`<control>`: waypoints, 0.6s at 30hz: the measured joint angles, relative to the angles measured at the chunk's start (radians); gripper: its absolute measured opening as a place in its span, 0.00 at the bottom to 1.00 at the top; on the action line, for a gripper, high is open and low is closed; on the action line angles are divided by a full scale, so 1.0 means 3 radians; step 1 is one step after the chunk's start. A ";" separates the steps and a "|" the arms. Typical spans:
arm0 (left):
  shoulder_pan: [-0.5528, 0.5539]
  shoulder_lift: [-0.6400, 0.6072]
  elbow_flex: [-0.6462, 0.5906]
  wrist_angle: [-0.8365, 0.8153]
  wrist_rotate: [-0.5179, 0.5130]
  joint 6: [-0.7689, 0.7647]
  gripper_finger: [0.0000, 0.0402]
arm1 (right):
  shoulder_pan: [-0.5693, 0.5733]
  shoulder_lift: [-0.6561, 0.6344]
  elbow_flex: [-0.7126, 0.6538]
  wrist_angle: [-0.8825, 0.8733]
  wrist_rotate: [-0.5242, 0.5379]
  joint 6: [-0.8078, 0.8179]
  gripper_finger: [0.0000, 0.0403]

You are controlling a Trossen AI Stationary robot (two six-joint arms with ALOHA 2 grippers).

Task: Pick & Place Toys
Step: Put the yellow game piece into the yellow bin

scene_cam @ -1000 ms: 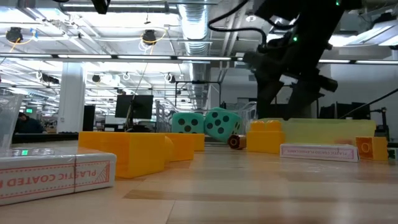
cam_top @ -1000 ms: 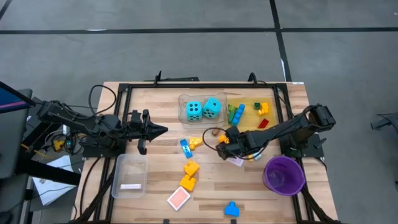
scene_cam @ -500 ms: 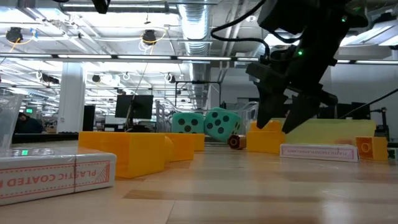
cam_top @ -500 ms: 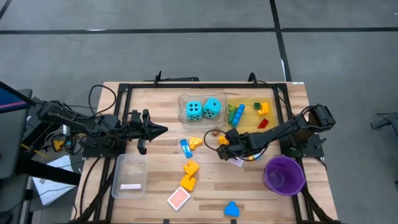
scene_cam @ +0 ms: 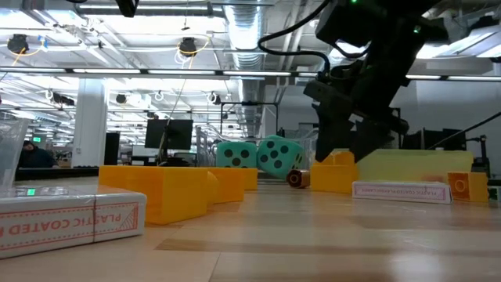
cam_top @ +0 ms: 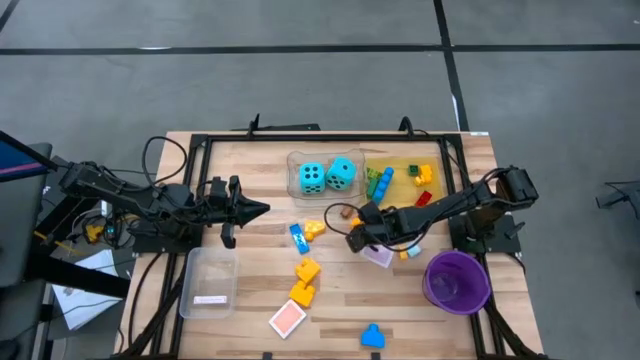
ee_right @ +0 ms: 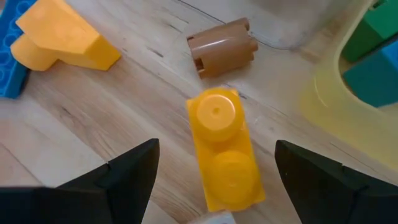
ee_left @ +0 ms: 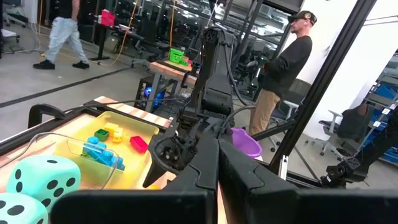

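From where I stand, the left gripper [cam_top: 262,209] waits at about nine o'clock on the table, its fingers pressed together and holding nothing, pointed toward the middle. Below it, toward seven o'clock, sits a clear tray [cam_top: 209,281]. Moving right, loose toys lie on the wood around six o'clock: a blue brick [cam_top: 297,237], orange bricks [cam_top: 305,281], a pink tile [cam_top: 288,319] and a blue piece [cam_top: 373,336]. At twelve o'clock the two turquoise dice [cam_top: 327,175] sit in their own clear tray, and just right of them the yellow tray [cam_top: 410,181] holds several bricks.

The right gripper [cam_top: 354,236] is the one at work, near the table's centre. Its fingers stand wide apart, and in the right wrist view they straddle a yellow two-stud brick [ee_right: 224,148] without touching it; a small brown cylinder [ee_right: 222,45] lies just beyond the brick. I'd judge this the approach to a pick: the next move calls for lowering over the brick, staying clear of the cylinder, and closing on its long sides. The purple bowl [cam_top: 457,281] sits at four o'clock.

Against the view a second ago, the right gripper has slid toward the left, off the pink tile it covered, and has dropped lower in the low view; the left arm has not stirred.
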 joint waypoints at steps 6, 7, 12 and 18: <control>0.0000 0.0000 0.0000 0.0000 0.0001 0.0001 0.00 | 0.0007 0.0096 0.0008 0.0031 -0.0027 -0.0040 0.77; 0.0001 0.0000 0.0000 -0.0001 0.0001 0.0001 0.00 | 0.0007 0.0149 0.0002 0.0007 -0.0066 -0.0041 0.77; 0.0001 0.0000 0.0000 -0.0004 0.0001 0.0001 0.00 | 0.0015 0.0389 0.0004 0.0100 -0.0235 -0.0004 0.77; 0.0000 0.0000 0.0000 -0.0005 0.0001 0.0001 0.00 | 0.0052 0.0421 0.0012 0.0099 -0.0181 0.0100 0.77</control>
